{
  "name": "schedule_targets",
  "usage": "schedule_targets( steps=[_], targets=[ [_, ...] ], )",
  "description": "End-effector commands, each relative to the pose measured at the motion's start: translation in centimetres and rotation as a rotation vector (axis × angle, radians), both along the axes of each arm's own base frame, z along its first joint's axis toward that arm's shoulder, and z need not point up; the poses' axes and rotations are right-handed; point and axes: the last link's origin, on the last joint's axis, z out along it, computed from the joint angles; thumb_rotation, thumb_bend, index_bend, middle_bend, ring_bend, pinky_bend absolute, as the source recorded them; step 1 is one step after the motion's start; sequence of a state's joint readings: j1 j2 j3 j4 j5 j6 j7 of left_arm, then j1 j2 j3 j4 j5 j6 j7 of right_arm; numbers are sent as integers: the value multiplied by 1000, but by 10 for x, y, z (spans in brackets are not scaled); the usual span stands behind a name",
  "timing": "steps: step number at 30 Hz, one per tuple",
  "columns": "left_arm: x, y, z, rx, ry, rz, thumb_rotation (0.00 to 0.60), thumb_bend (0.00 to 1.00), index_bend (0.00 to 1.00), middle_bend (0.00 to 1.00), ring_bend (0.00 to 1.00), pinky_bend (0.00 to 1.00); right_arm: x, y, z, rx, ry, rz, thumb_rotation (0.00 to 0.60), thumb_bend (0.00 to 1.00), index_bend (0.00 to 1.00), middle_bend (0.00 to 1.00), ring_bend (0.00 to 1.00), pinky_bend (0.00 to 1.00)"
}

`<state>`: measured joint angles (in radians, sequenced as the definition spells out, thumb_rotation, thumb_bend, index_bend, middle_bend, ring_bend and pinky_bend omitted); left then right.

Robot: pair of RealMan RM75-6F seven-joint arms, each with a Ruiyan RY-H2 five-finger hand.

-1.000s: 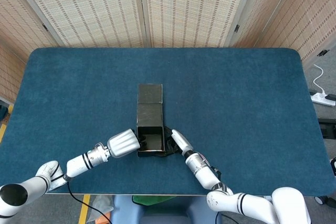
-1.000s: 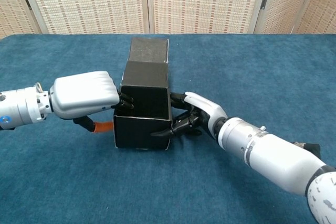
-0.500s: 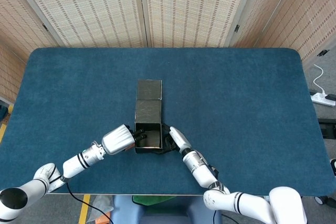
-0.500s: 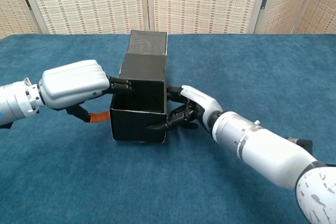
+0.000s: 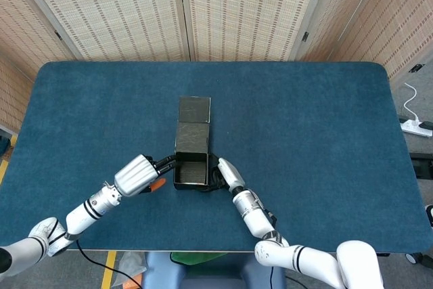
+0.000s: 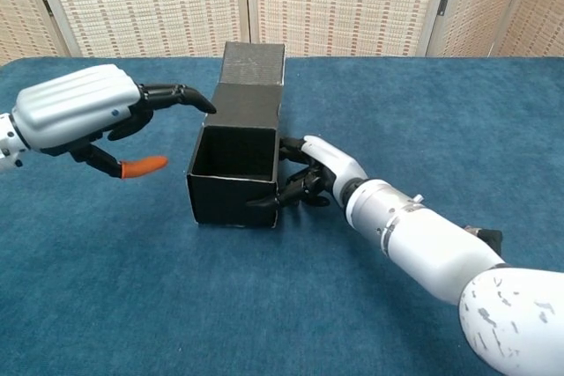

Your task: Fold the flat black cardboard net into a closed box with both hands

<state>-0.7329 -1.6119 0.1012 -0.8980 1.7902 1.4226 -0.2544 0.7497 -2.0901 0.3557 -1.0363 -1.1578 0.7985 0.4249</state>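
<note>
Now the black box [image 6: 236, 163] sits near the middle of the blue table [image 5: 304, 120], already raised into four walls with its top open and its lid flap [image 6: 253, 63] lying back on the far side. The right hand [image 6: 315, 180] presses against the box's right wall, its dark fingers [image 6: 271, 202] curled round the near right corner, so it grips the box and steadies it. The left hand [image 6: 88, 116] hangs just beside the upper left edge, fingers spread and holding nothing, its dark fingertips [image 6: 189, 97] pointing toward the rim but apart from it. The step in hand looks to be closing the top: it should go best if the right hand holds the walls square while the left reaches over to the far flap, brings it forward over the opening and tucks its end inside the near wall. Pushing down too hard on the left rim could skew the walls, since the cardboard is thin and will flex. Counted up: one box, one lid flap, two hands, one table, and a woven screen [image 5: 183, 11] behind.
</note>
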Motion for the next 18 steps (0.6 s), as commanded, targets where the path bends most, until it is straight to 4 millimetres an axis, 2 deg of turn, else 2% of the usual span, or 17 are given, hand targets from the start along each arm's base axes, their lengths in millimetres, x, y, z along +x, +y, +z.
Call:
schedule_targets(
  steps=[1, 4, 5, 9, 18],
  targets=[
    [-3, 1, 14, -41, -98, 87, 600, 392, 211, 291, 825, 835, 4, 0, -3, 4, 8, 9, 600, 194, 253, 303, 723, 1000],
    [-6, 0, 20, -106, -176, 179, 600, 391, 190, 279, 823, 837, 5, 2, -4, 13, 16, 15, 600, 149, 46, 163, 687, 1000],
    [-8, 0, 21, -137, -205, 220, 600, 390, 180, 274, 821, 837, 4, 3, -4, 12, 21, 18, 600, 128, 11, 116, 670, 1000],
    [-11, 0, 24, -232, -287, 344, 600, 384, 123, 240, 813, 840, 0, 9, -2, 26, 20, 24, 600, 61, 0, 8, 606, 1000],
    [-17, 3, 25, -362, -394, 538, 600, 354, 11, 159, 781, 842, -8, 29, 7, 76, 14, 59, 600, 15, 0, 0, 570, 1000]
  ],
)
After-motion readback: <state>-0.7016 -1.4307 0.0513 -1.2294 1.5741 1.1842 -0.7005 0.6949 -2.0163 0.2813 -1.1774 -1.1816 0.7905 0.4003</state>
